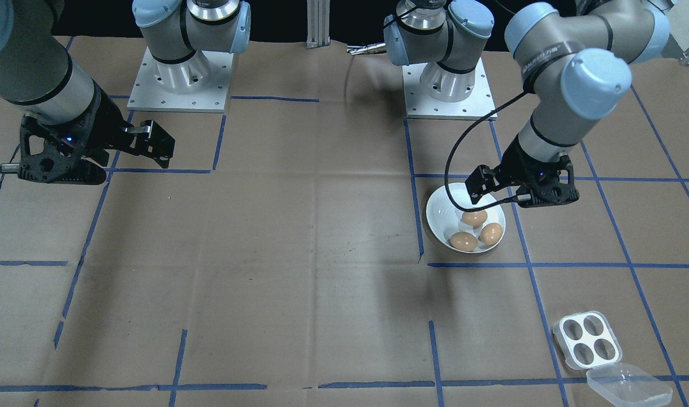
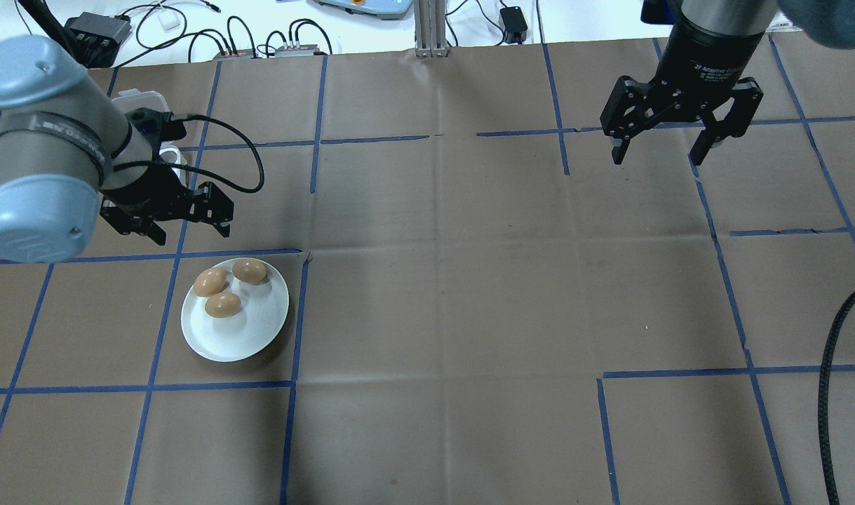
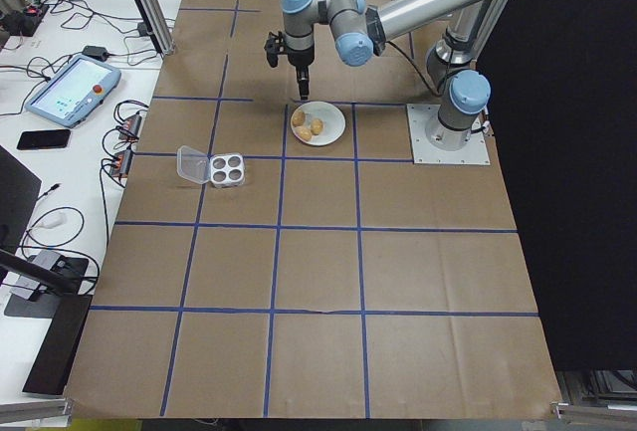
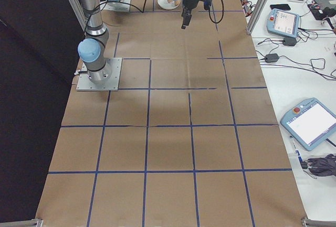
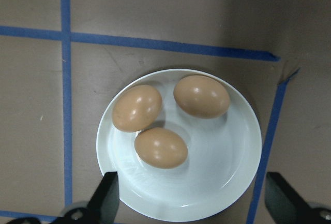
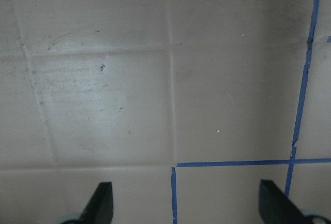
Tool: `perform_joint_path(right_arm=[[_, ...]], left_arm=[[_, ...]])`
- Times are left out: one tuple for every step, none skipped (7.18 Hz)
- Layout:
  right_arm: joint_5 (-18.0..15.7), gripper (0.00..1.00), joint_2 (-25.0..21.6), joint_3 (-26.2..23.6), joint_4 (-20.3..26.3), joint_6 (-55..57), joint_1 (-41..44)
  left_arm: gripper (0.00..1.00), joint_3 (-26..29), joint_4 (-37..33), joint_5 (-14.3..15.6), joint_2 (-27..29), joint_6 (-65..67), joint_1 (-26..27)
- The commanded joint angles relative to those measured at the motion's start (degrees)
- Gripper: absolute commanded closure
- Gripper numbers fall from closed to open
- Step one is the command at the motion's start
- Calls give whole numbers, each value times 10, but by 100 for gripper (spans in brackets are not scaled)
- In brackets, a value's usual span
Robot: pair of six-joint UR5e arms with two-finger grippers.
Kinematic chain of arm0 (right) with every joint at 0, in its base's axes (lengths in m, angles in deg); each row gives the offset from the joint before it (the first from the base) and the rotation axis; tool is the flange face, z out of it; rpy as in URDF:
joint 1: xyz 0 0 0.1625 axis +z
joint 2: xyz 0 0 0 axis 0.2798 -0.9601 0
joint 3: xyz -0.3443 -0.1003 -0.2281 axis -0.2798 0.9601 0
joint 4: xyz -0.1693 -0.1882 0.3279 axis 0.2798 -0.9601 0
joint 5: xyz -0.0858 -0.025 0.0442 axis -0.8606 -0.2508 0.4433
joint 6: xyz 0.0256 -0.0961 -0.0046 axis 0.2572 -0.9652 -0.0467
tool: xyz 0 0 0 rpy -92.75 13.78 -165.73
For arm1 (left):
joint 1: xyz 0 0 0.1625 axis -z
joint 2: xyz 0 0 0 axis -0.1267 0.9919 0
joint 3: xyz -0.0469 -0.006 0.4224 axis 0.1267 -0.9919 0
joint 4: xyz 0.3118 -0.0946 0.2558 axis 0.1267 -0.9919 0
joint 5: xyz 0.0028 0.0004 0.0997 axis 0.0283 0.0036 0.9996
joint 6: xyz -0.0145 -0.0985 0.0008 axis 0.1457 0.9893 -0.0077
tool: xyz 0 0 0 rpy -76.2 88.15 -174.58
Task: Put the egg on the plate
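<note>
Left pincer [image 2: 182, 217] hovers empty, jaws apart, at 11 o'clock of the plate [image 2: 259, 335]; three eggs [image 2: 223, 304] lie clustered on the plate's far half. Egg tray [image 1: 586, 340] looks emptied. Placing seems done; next likely just retreat upward. Right pincer [image 2: 662, 147] idle at 2 o'clock on the table [image 2: 469, 280], jaws apart.

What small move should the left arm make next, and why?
Probably lift the left pincer straight up and away. It is open and empty, hanging above the white plate, where three brown eggs already lie. All four holes of the clear egg tray look empty, so no egg seems left to fetch. The right pincer is open, far off.
</note>
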Motion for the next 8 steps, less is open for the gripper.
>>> perform_joint_path(right_arm=[[0, 0, 0, 0, 0, 0, 0], [0, 0, 0, 0, 0, 0, 0], [0, 0, 1, 0, 0, 0, 0], [0, 0, 0, 0, 0, 0, 0], [-1, 0, 0, 0, 0, 0, 0], [0, 0, 0, 0, 0, 0, 0], [0, 0, 1, 0, 0, 0, 0], [-1, 0, 0, 0, 0, 0, 0]], left_arm=[[0, 94, -96, -1, -14, 43, 42], [0, 120, -122, 0, -13, 64, 56], [0, 133, -127, 1, -13, 79, 70], [0, 141, -128, -2, -10, 91, 77], [0, 143, -127, -1, -10, 101, 93], [0, 142, -127, 0, -9, 105, 103], [0, 142, -127, -4, -7, 102, 108], [0, 138, -128, -4, -4, 91, 110]])
